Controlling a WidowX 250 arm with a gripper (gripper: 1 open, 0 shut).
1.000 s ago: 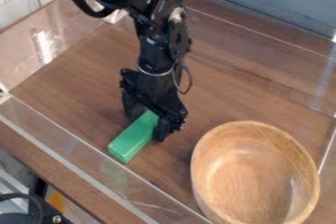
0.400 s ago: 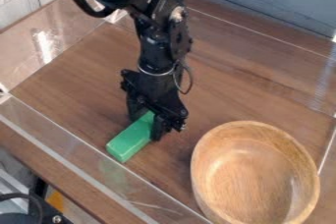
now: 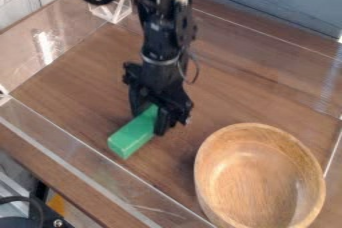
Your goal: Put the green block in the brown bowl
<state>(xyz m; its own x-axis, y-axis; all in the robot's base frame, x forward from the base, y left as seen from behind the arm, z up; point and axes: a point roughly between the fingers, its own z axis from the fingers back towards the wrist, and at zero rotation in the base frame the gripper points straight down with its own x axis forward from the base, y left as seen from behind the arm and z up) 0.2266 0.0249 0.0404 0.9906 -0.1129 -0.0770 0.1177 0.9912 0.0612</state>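
Observation:
The green block (image 3: 130, 138) is a flat bright green bar on the wooden table, left of centre. Its far end sits between the fingers of my black gripper (image 3: 156, 122), which points straight down and is shut on that end. The near end of the block slopes down toward the front edge, and I cannot tell whether it still touches the table. The brown bowl (image 3: 261, 182) is a wide light wooden bowl at the front right, empty, about a hand's width to the right of the gripper.
A clear plastic wall (image 3: 80, 177) runs along the front and left edges of the wooden table (image 3: 254, 72). A pale wall stands behind the table at the back.
The jaws have stayed around the far end of the green block. The block's far end looks slightly raised; the bowl has not moved.

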